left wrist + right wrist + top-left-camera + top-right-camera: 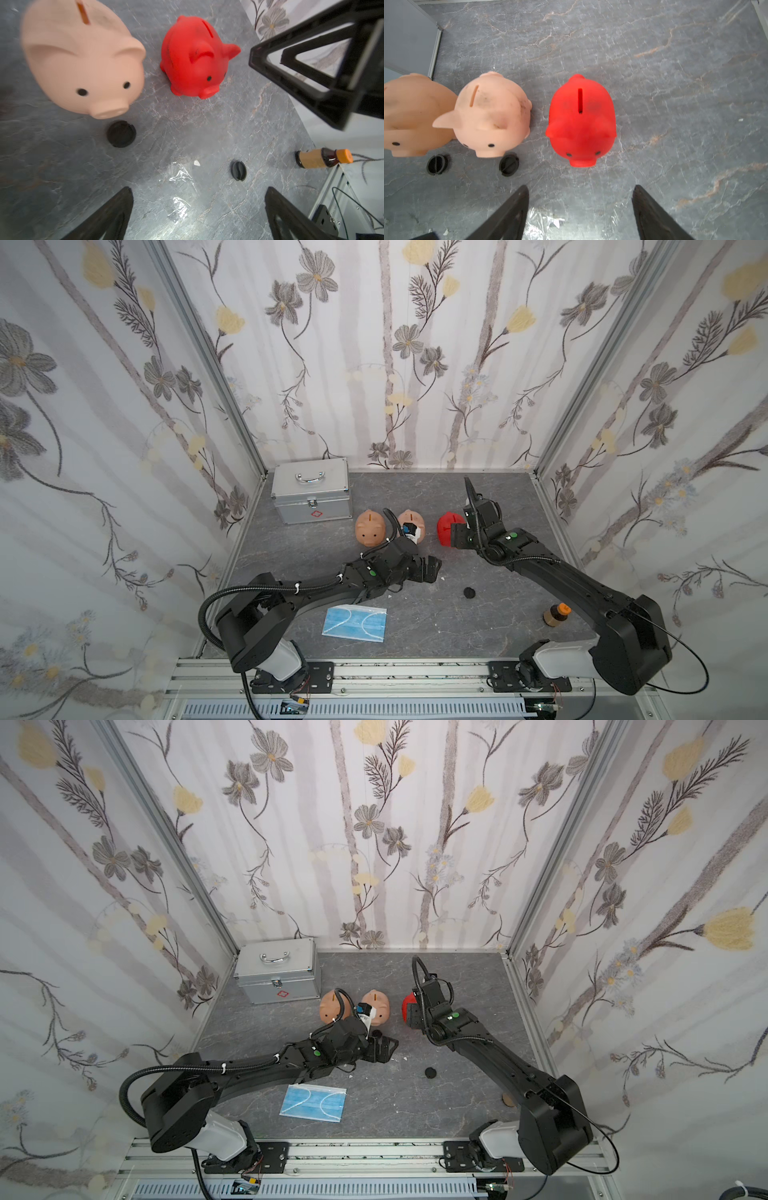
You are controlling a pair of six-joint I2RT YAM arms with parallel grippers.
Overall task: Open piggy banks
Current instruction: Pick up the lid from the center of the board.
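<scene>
Right wrist view looks straight down on the red piggy bank (581, 122); it stands upright on the grey tabletop (685, 72), coin slot up, snout towards the right pincer (581, 187). That pincer hangs spread just short of the snout, with nothing between its jaws and touching nothing. The middle peach piggy bank (492, 116) stands just beside the red one, apart from it; the outer peach piggy bank (411, 116) stands just beside the middle one, with a similar gap between them. A black plug (508, 165) lies by the middle snout, a second plug (437, 165) by the outer one, and a third plug (238, 170) well apart on open tabletop; the left pincer (198, 189) is spread too, and empty.

We judge the red pig to be a light, hollow plastic shell, smooth and rounded, so it may skid or twist out of a shallow pinch; we would take it across the flanks behind the ears, where the sides run nearly parallel. Its belly is hidden, so we cannot say whether its plug is in.
</scene>
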